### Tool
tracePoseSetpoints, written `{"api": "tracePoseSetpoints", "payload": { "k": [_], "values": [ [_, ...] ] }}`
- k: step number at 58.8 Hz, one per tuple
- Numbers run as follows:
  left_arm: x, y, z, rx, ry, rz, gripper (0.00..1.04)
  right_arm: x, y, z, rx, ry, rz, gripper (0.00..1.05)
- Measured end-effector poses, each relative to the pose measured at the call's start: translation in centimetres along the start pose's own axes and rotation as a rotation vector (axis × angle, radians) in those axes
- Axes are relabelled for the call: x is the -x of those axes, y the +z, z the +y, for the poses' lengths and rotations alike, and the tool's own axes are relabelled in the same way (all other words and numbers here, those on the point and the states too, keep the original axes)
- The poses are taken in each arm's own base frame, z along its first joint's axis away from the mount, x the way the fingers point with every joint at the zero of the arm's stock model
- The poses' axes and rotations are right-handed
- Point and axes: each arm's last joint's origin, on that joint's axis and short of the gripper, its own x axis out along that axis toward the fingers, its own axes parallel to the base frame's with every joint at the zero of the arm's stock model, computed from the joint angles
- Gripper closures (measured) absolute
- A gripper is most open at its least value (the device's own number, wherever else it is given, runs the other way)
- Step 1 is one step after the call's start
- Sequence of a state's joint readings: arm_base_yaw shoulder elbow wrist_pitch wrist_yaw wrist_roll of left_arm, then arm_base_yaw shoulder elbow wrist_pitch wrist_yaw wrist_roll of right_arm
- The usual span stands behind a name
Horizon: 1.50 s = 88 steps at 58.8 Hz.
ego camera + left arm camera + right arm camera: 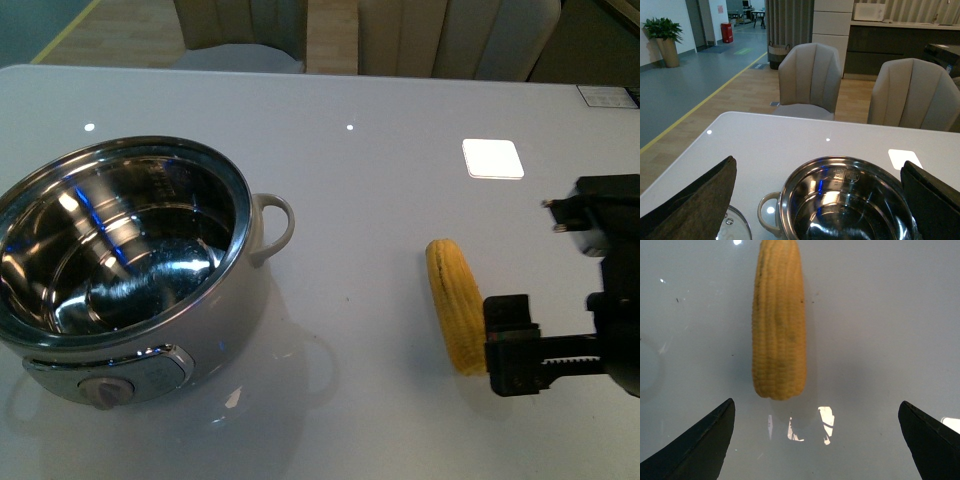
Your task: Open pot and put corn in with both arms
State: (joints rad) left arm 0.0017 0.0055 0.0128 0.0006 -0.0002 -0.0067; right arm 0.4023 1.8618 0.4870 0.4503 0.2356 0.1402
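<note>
Right wrist view: right tool spread wide, empty, with corn flat on glossy grey tabletop just ahead, untouched. Left tool likewise wide and empty short of open pot, well apart from corn. Beige chairs beyond tabletop.

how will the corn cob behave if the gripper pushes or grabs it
Probably rolls sideways if pushed: the corn cob is round and lies flat on the glossy table. Likely stiff, as it holds a straight shape. Its bumpy kernel rows should give the open right gripper some grip, though the taper might let it slip.
</note>
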Motion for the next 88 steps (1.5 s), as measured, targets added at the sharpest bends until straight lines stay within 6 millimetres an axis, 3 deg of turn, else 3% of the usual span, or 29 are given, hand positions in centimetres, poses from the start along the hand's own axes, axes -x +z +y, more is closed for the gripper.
{"api": "tracePoseSetpoints", "payload": {
  "k": [14,24,49,75,79,88],
  "values": [
    [0.0,0.0,0.0,0.000,0.000,0.000,0.07,-3.1,-0.7,0.4,0.037,0.010,0.062,0.09],
    [0.0,0.0,0.0,0.000,0.000,0.000,0.07,-4.4,0.0,0.2,0.014,0.039,0.072,0.09],
    [0.0,0.0,0.0,0.000,0.000,0.000,0.07,-6.2,1.3,0.8,0.000,0.062,0.111,0.09],
    [0.0,0.0,0.0,0.000,0.000,0.000,0.07,-8.1,0.6,1.1,-0.030,0.025,0.153,0.09],
    [0.0,0.0,0.0,0.000,0.000,0.000,0.07,-8.3,0.5,1.2,-0.031,0.020,0.158,0.12],
    [0.0,0.0,0.0,0.000,0.000,0.000,0.07,-8.5,0.3,1.2,-0.032,0.018,0.165,0.36]
  ]
}}
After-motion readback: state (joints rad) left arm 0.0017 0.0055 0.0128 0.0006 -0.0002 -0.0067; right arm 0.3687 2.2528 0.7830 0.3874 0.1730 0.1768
